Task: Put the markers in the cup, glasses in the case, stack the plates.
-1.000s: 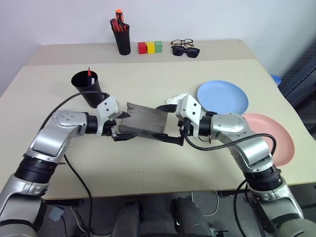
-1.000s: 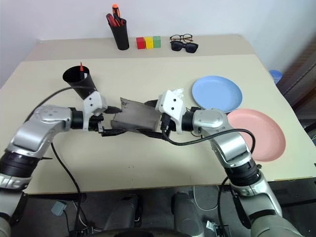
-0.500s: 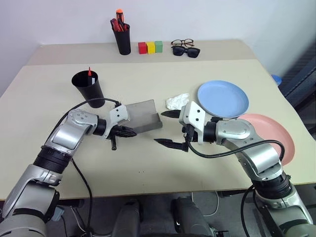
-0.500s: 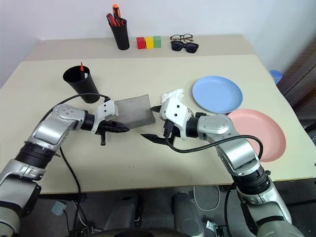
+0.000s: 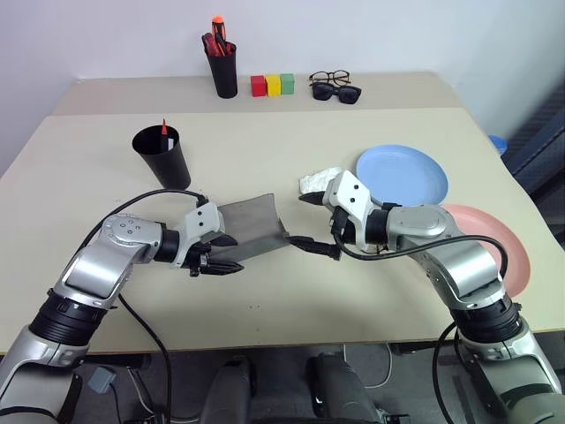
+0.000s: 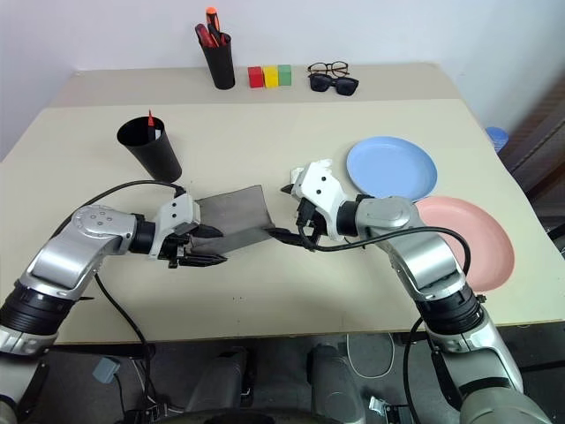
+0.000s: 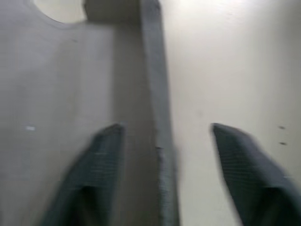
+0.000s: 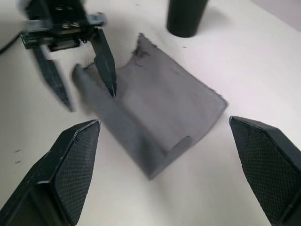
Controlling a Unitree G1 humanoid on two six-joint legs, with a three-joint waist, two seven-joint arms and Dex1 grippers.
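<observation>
Left claw (image 7: 167, 141) spread — one finger (image 7: 101, 155) over the grey case (image 7: 70, 84).

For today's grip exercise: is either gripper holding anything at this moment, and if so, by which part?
Nothing is held. The left gripper is open astride the near edge of the grey case, not clamped on it; the right gripper is open beside its other end.

Grey case (image 5: 252, 228): matt, felt-like cloth. Black cup (image 5: 161, 157): matt plastic. Blue plate (image 5: 402, 176) and pink plate (image 5: 503, 252): smooth plastic. Table (image 5: 88, 168): smooth, matt beige.
</observation>
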